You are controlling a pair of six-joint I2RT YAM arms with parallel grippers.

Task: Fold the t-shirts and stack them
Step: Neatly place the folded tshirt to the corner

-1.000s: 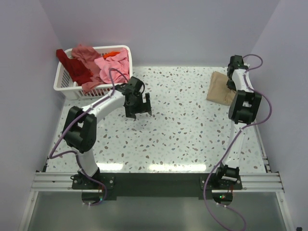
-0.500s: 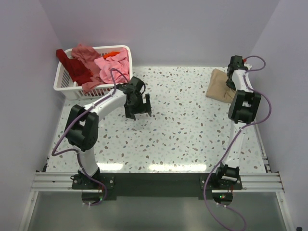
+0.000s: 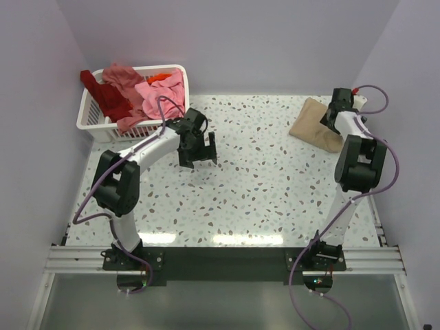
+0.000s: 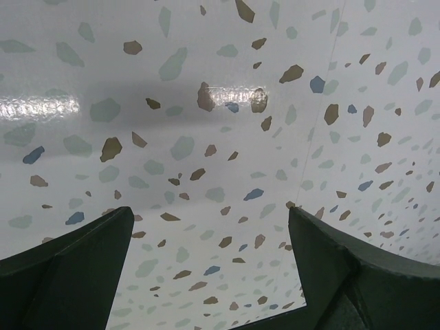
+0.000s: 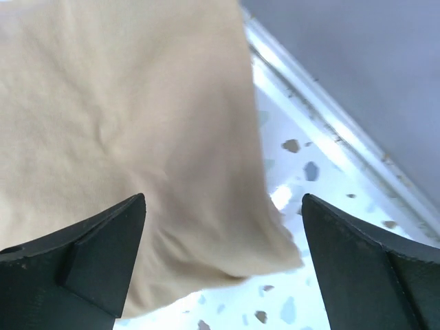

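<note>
A folded tan t-shirt lies on the table at the far right; in the right wrist view the same tan t-shirt fills most of the frame, lying loose. My right gripper hangs open just over its corner, holding nothing. Pink, salmon and dark red t-shirts are piled in a white basket at the far left. My left gripper stands open over bare tabletop right of the basket; the left wrist view shows the left gripper with only speckled table between its fingers.
The side wall and the table's metal edge rail run close beside the tan shirt. The right arm stretches along the table's right edge. The terrazzo table spreads between the two arms.
My right gripper has opened and let go of the tan t-shirt, which now lies a little flatter and further left. The right arm shifted rightward. The left arm barely moved.
</note>
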